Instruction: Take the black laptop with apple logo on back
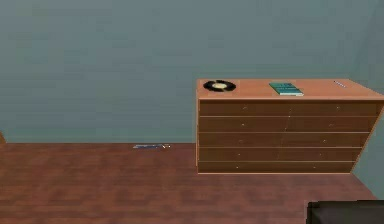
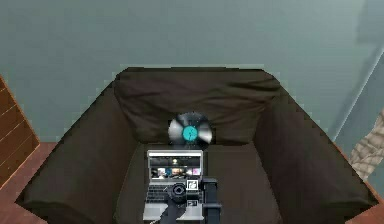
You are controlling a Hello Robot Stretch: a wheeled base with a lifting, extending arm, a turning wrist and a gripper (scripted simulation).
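An open laptop (image 2: 174, 166) with a lit screen and a grey keyboard lies on the seat of a dark brown armchair (image 2: 80, 150). The arm rises from the arm side view's bottom edge, and the gripper (image 2: 182, 192) is in front of the laptop's lower screen and keyboard. I cannot tell whether it holds anything, or whether it touches the laptop. A black disc with a teal centre (image 2: 189, 131) leans against the chair's backrest just behind the screen.
A wooden dresser (image 1: 288, 130) stands against the blue-grey wall at the forward view's right, with a black disc (image 1: 220, 86) and a teal book (image 1: 286, 89) on top. Small objects (image 1: 150, 147) lie on the wooden floor by the wall. A dark chair corner (image 1: 345, 212) shows at bottom right.
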